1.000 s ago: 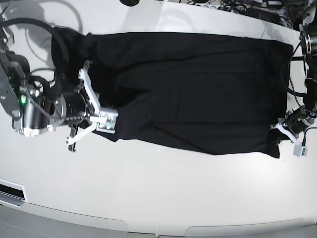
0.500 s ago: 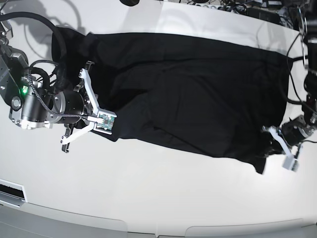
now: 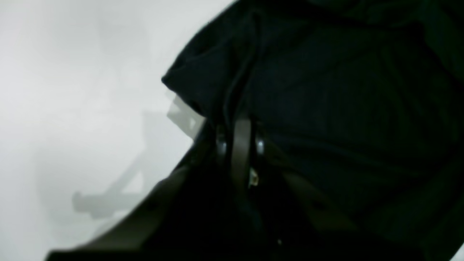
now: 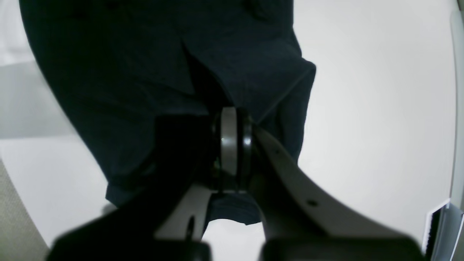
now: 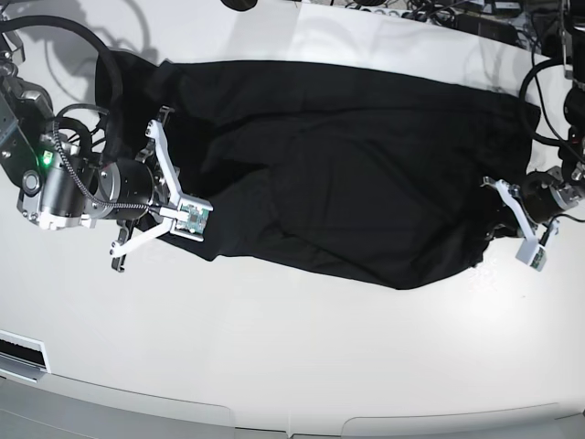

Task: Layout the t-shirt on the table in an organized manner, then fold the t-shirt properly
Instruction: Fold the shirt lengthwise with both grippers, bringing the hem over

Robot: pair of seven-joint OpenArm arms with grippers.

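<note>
The black t-shirt (image 5: pixel 347 174) lies spread wide across the white table (image 5: pixel 302 357). My right gripper (image 5: pixel 187 219), on the base view's left, is shut on the shirt's near left edge. In the right wrist view its fingers (image 4: pixel 232 141) pinch a fold of the dark t-shirt (image 4: pixel 127 72) above the table (image 4: pixel 380 108). My left gripper (image 5: pixel 498 224), on the base view's right, is shut on the near right corner, which is lifted and bunched inward. In the left wrist view, t-shirt (image 3: pixel 344 108) fabric runs up from the closed fingers (image 3: pixel 241 141), with the table (image 3: pixel 72 90) at the left.
Cables and dark gear (image 5: pixel 439 14) lie along the table's far right edge. The right arm's bulky body (image 5: pixel 55 178) sits at the left beside the shirt. A dark slot (image 5: pixel 20 355) marks the near left corner, and the curved front edge (image 5: pixel 274 416) runs below.
My left gripper has carried the near right corner up and inward, so that corner no longer lies flat. My right gripper has stayed nearly in place, still holding its edge.
</note>
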